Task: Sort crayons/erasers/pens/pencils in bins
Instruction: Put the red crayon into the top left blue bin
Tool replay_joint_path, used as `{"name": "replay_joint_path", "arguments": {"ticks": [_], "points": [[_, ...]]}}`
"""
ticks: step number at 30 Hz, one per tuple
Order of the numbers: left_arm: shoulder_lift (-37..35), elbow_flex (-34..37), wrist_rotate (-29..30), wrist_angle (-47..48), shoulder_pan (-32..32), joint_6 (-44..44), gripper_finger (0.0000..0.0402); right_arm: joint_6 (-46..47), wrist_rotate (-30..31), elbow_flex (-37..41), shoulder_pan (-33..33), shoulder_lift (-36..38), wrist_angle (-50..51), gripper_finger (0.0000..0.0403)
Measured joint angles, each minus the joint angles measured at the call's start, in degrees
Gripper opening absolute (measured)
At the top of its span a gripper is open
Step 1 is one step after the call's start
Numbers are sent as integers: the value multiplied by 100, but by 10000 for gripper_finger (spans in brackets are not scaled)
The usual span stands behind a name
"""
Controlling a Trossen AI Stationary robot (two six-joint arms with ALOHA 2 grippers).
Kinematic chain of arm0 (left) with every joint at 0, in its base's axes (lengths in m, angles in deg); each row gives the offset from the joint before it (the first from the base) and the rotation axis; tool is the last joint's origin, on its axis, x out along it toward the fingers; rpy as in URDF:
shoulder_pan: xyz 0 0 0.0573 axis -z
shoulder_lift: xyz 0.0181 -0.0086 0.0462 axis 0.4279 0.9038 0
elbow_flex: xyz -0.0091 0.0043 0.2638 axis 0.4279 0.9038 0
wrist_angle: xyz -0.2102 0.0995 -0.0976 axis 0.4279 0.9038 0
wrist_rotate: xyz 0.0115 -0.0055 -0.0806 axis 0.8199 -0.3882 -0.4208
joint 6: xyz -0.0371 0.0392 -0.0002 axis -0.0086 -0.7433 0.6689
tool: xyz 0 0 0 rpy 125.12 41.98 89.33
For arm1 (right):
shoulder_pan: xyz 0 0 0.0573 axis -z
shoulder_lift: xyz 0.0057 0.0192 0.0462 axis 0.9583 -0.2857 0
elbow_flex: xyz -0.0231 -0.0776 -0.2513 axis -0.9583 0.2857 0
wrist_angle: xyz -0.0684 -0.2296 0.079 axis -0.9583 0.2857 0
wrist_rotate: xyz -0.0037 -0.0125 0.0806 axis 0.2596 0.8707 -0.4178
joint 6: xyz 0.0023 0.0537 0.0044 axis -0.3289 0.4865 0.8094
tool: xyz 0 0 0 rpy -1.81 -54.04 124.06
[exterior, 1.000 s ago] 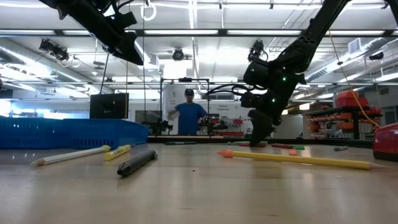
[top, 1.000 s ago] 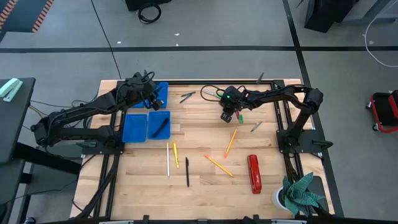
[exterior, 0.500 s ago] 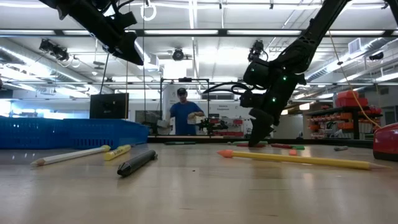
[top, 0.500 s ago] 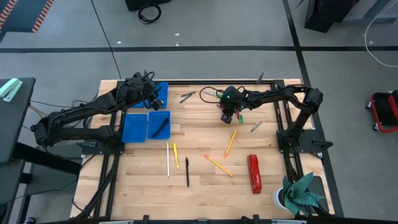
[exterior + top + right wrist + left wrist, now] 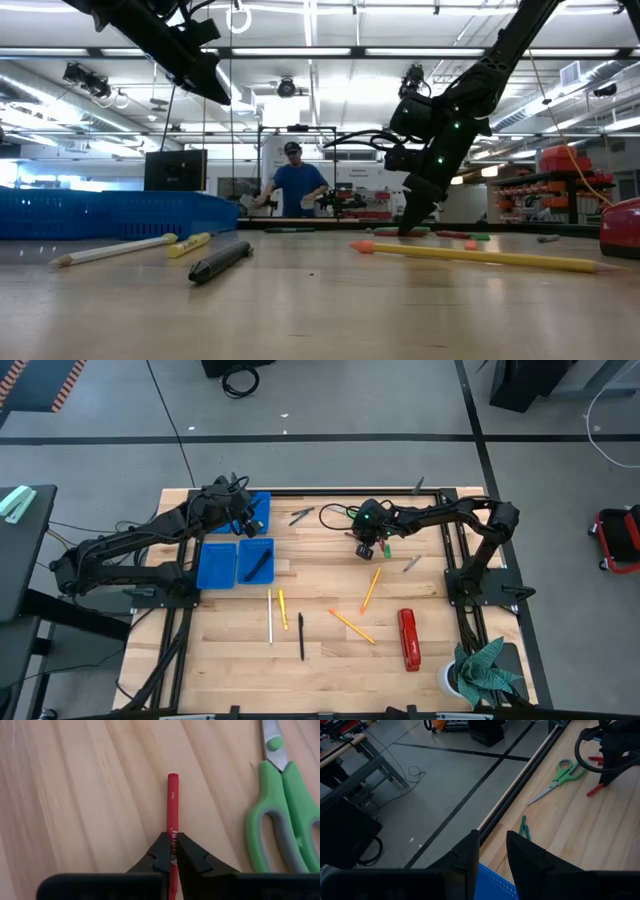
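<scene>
Pinching a slim red crayon (image 5: 172, 815) with printed lettering, my right gripper (image 5: 172, 854) sits closed on it at about one o'clock from the table's centre, green-handled scissors (image 5: 287, 805) just beside. The pale wooden tabletop (image 5: 330, 590) lies under a lit workshop. My left gripper (image 5: 490, 852) hangs slightly parted, empty, over the blue bins (image 5: 235, 555) near the table's ten-o'clock edge.

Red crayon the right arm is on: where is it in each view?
High view: red crayon under the right tool, upper middle of the table.
Low view: too small to tell, at the right tool's tips.
Left wrist view: far off, beside the other arm.
Right wrist view: centre, pinched by the tool.
Shared landmark: green-handled scissors alongside.
</scene>
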Motion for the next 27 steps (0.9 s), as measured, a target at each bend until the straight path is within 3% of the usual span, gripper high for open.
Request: {"name": "replay_joint_path", "arguments": {"ticks": [11, 21, 27], "points": [[0, 0, 2, 33, 0, 4, 107, -1, -166, -155, -295, 340, 30, 11], [0, 0, 3, 40, 0, 28, 107, 137, -90, -159, -1041, 1743, 131, 11], [0, 0, 3, 42, 0, 47, 107, 274, 431, -161, -1425, 1803, 532, 11]]}}
